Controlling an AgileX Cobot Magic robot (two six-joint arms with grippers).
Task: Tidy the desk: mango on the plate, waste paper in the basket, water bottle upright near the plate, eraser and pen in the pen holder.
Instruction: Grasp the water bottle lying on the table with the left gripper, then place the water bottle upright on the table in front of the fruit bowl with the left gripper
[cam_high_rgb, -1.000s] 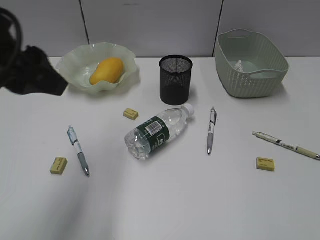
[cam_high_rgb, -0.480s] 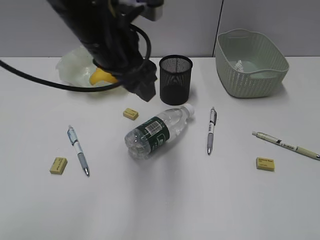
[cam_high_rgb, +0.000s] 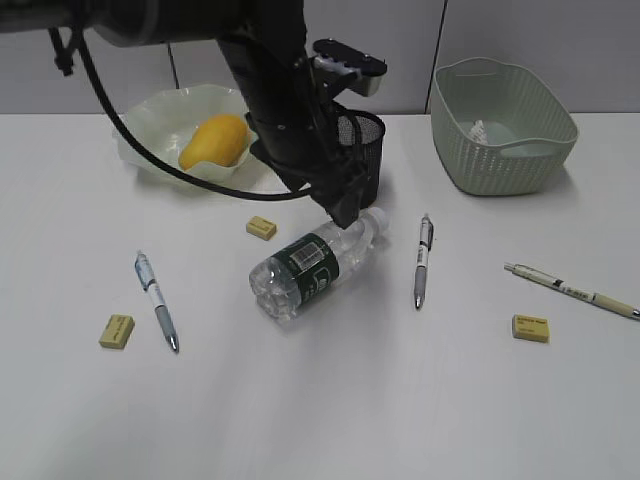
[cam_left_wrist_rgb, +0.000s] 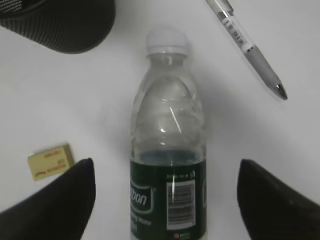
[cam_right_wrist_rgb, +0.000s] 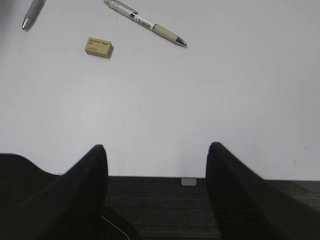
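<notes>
The water bottle (cam_high_rgb: 315, 262) lies on its side mid-desk, its white cap toward the pen holder (cam_high_rgb: 366, 150). My left gripper (cam_high_rgb: 345, 212) hovers just above the cap end. In the left wrist view it (cam_left_wrist_rgb: 166, 167) is open, with one finger on each side of the bottle (cam_left_wrist_rgb: 167, 125), not touching it. The mango (cam_high_rgb: 213, 140) lies in the plate (cam_high_rgb: 150, 128). The waste paper (cam_high_rgb: 478, 130) is in the basket (cam_high_rgb: 500, 150). My right gripper (cam_right_wrist_rgb: 156, 152) is open and empty over the desk's front edge.
Three pens (cam_high_rgb: 157, 300) (cam_high_rgb: 424, 260) (cam_high_rgb: 570, 290) and three yellow erasers (cam_high_rgb: 262, 227) (cam_high_rgb: 117, 330) (cam_high_rgb: 530, 327) lie around the desk (cam_high_rgb: 330, 400). The left arm hides part of the pen holder. The right wrist view shows one eraser (cam_right_wrist_rgb: 99, 46), a pen (cam_right_wrist_rgb: 150, 25) and the tip of another.
My left arm has swung in from the far left, past the plate, to the bottle's cap end. The bottle and the other things have not moved.
</notes>
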